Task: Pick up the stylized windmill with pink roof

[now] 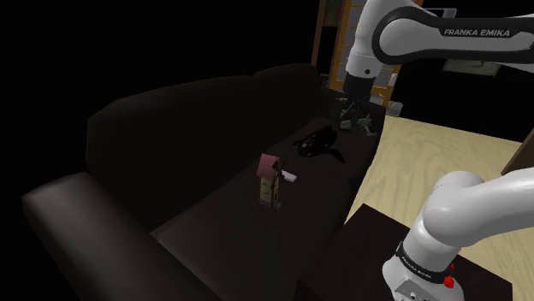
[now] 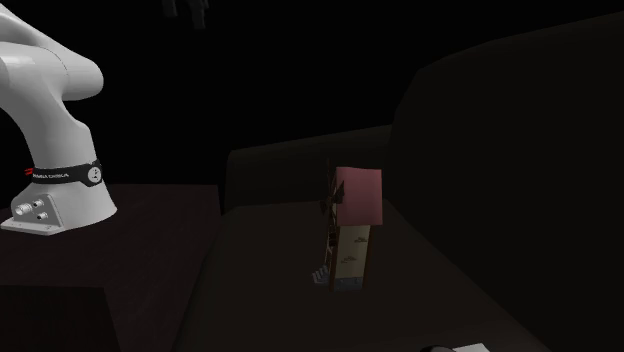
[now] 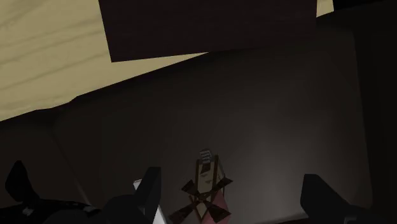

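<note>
The gripper [image 3: 230, 179] hangs open, its fingers well apart and touching nothing, high over a dark sofa [image 1: 171, 128]. Beside the sofa lies a pale wood floor [image 1: 428, 162], with a wooden shelf [image 1: 329, 34] beyond and a black area behind. The windmill [image 1: 271, 181] stands upright on the seat, long axis vertical, pink roof on top, blades facing the second exterior view's left. A small white thing [image 1: 289, 177] lies just beside it, and a black thing [image 1: 317, 144] farther along the seat.

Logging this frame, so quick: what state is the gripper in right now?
Gripper: open, holding nothing. In the wrist view the windmill appears between its spread fingers, untouched.
</note>
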